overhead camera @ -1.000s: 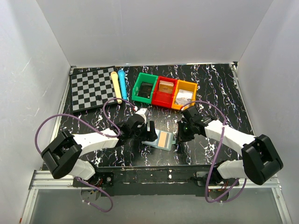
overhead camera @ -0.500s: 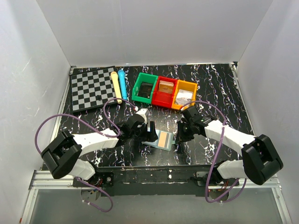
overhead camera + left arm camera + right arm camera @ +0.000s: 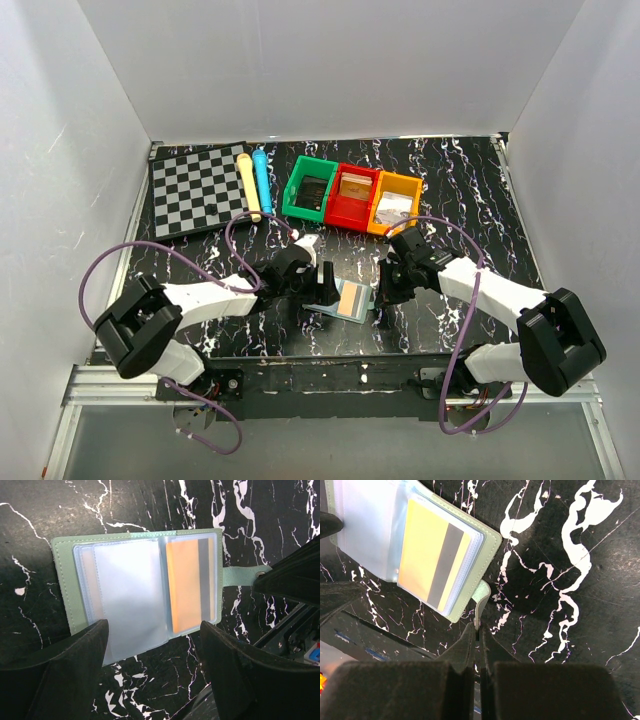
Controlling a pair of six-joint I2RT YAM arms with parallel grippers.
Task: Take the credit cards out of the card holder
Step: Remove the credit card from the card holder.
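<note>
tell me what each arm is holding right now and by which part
The right end effector pinches the card holder by its small tab. The left end effector is open above the holder, holding nothing.

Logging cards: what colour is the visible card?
The card: orange, grey stripe; clearest in left wrist view.

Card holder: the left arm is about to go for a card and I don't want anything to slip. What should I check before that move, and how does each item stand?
1. Card holder lying open and flat: ok.
2. Right gripper shut on the tab, anchoring the holder: ok.
3. Left gripper open, one finger on each side of the lower sleeve edge: ok.
4. Orange card has a bare edge to grasp: not ok, it sits fully inside its clear sleeve.
5. Other cards in the left sleeves: cannot tell.
</note>
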